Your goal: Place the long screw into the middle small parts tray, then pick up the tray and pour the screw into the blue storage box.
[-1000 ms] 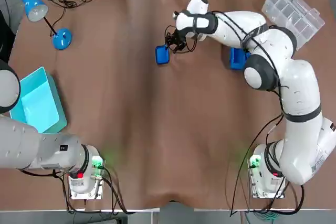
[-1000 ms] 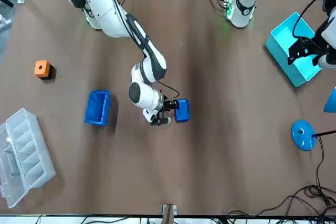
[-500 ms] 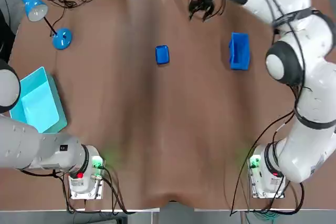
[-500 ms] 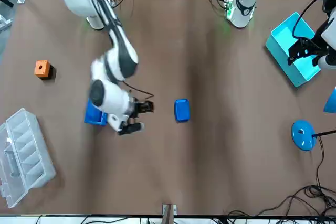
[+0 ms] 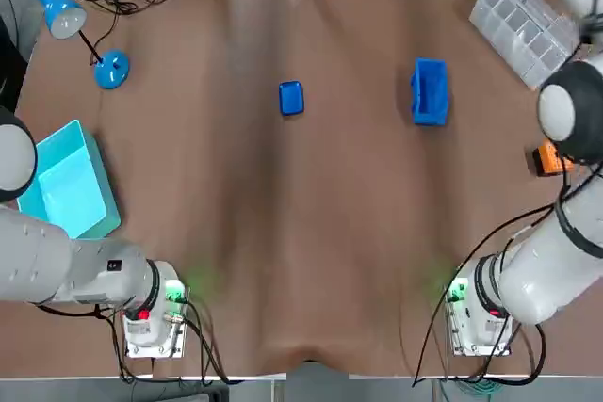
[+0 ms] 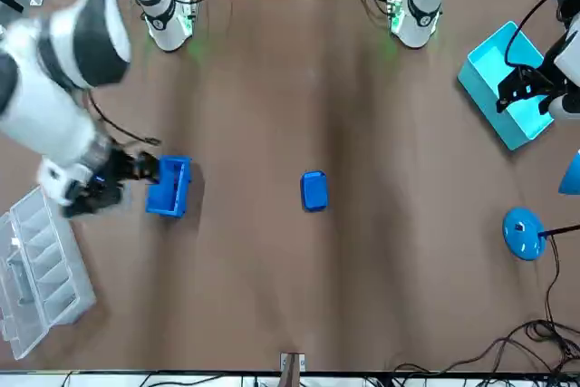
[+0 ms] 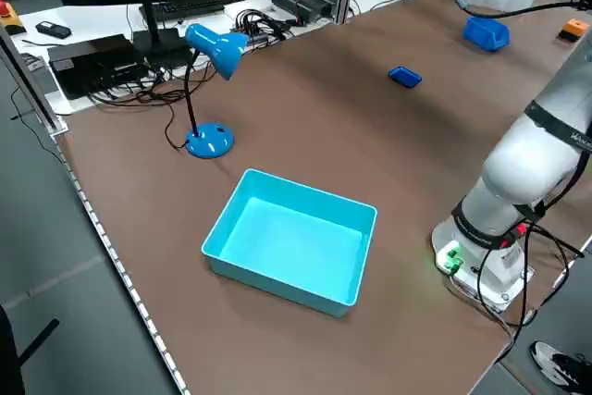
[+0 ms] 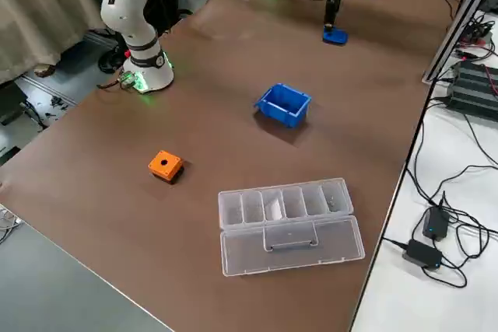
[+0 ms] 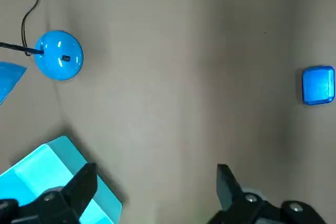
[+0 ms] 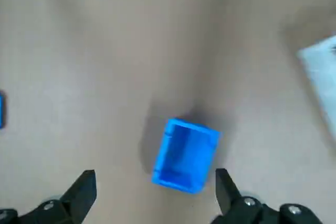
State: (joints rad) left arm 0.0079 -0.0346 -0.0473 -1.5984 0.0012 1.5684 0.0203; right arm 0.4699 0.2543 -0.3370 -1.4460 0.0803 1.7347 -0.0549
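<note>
Right wrist view: right end effector [image 10: 153, 182] jaws apart, just beside blue storage box [image 10: 185, 154]; small blue tray [image 5: 291, 98] on tabletop [image 5: 301, 233], well apart from box, screw not discernible; left end effector [image 9: 156, 179] jaws apart, by teal bin [image 9: 37, 169].

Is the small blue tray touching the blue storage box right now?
Apart. The top view shows the small blue tray and the blue storage box with bare table between them.
</note>
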